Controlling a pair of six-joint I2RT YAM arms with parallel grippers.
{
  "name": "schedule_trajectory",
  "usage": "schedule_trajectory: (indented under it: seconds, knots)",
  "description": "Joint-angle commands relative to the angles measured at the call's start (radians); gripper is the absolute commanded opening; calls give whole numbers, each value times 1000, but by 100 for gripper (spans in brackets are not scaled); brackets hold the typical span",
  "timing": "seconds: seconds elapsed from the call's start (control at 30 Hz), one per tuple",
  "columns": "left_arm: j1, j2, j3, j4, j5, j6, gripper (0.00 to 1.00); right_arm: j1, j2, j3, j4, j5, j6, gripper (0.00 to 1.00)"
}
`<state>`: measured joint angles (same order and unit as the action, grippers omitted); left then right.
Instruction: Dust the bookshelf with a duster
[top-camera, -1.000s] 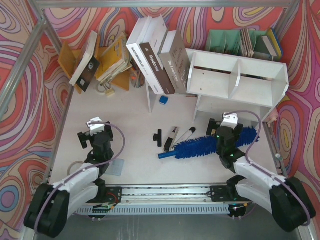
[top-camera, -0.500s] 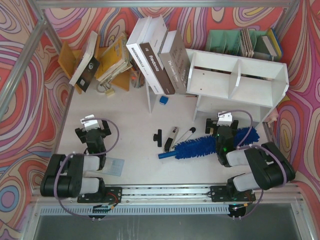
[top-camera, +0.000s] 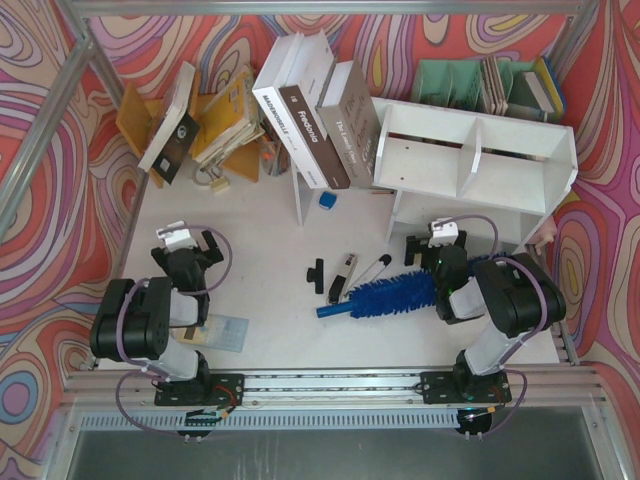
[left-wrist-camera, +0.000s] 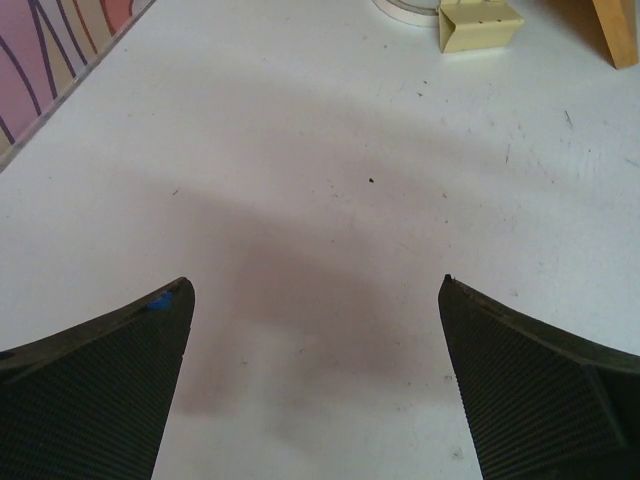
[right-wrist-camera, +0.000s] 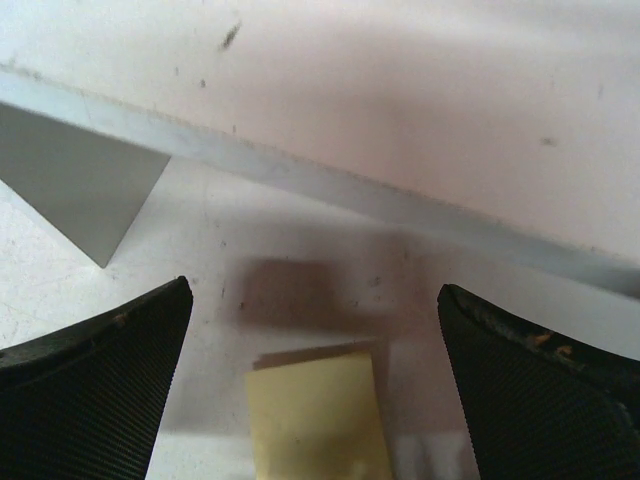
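The white bookshelf (top-camera: 470, 165) stands at the back right, its two cubbies facing me. In front of it the blue fluffy duster (top-camera: 395, 295) lies flat on the table, its slim handle pointing left. Its right end is hidden under my right arm. My right gripper (top-camera: 432, 242) hovers open just behind the duster's middle, close to the lower shelf, holding nothing. The right wrist view shows the gripper (right-wrist-camera: 312, 290) open over a pale yellow slip (right-wrist-camera: 318, 415), with the bookshelf's bottom board (right-wrist-camera: 330, 185) just beyond. My left gripper (top-camera: 186, 242) (left-wrist-camera: 315, 285) is open over bare table at the left.
Large books lean on a thin white board (top-camera: 300, 195). A green rack (top-camera: 450, 80) stands behind the bookshelf. Small black-and-silver tools (top-camera: 345, 275) lie just behind the duster's handle, near a blue cube (top-camera: 327, 200). Yellow books (top-camera: 225, 120) pile at the back left. A clear card (top-camera: 225, 332) lies by the left arm.
Both arms have moved forward and lower, and each gripper has shifted slightly away from me. Both stayed open. The duster has not moved.
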<state>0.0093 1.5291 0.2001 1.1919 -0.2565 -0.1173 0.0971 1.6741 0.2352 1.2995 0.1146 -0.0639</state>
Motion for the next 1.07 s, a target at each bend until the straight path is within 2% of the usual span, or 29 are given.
schedule_trajectory:
  seconds: [0.0,0.23,0.4,0.47,1.03]
  knots:
    - [12,-6,45,-68,-16,-40,98,-18,10,54,36,-46,1,99]
    - [13,-11,67,-117,6,-33,98,-22,12,83,-18,32,33,99]
    - [12,-9,190,-351,179,36,98,-21,10,81,-17,33,33,99]
    - [12,1,180,-314,193,43,98,-21,11,82,-17,34,32,99]
    - [17,1,185,-326,199,40,98,-21,12,82,-17,33,33,99]
